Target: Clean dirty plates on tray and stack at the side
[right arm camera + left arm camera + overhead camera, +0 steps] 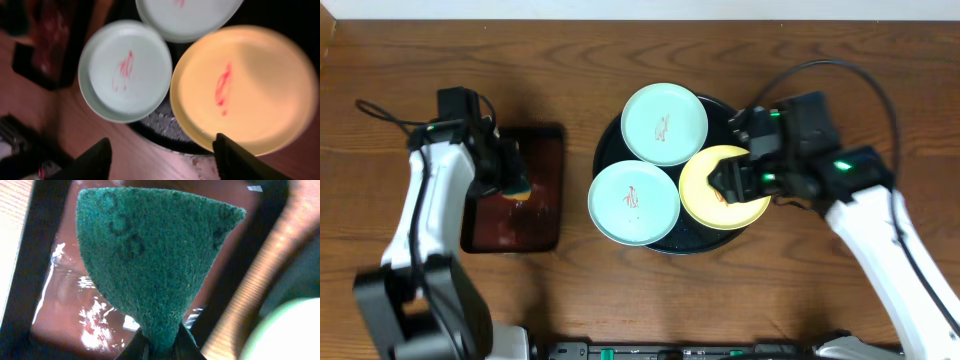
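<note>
Left fingers: pressed together, pinching the narrow bottom corner of a green scouring pad, which fans out above them.
Left gripper hangs over the red-brown tray, whose wet floor glints under the pad.

Right fingers: spread wide, nothing between them.
Right gripper hovers above the yellow plate, the plate's near rim in the gap in the wrist view.

All three plates lie on the black tray, each with a red smear at its centre. The yellow plate is on the right, one mint plate at the back and a second mint plate front-left, overhanging the rim. Rims look touching or overlapping.

Wood tabletop all round.
</note>
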`<control>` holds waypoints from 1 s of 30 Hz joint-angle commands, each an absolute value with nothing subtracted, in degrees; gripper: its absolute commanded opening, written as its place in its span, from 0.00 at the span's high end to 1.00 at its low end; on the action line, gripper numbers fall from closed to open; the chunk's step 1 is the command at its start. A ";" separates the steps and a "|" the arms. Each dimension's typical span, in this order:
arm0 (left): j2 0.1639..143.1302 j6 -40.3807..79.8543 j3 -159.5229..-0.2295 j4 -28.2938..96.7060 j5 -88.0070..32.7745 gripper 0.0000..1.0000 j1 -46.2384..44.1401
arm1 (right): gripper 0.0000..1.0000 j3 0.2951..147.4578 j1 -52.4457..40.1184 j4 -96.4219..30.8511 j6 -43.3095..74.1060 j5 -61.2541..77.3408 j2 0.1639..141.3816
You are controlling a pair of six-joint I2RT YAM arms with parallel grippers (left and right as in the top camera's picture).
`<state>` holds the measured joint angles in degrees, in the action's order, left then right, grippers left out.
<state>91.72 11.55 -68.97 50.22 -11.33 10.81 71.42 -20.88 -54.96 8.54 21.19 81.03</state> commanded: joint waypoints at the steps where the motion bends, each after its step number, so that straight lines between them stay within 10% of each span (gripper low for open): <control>1: 86.70 10.50 -70.59 52.51 -15.03 0.93 10.48 | 0.43 70.70 -24.82 -54.85 11.97 22.50 86.50; 15: 78.04 10.09 -70.59 63.46 -15.03 0.93 0.64 | 0.56 70.70 -32.58 -48.07 31.68 22.52 107.81; 30: 78.11 10.17 -70.59 63.31 -16.10 0.92 -6.87 | 0.99 70.70 -34.50 -40.34 37.63 10.72 113.21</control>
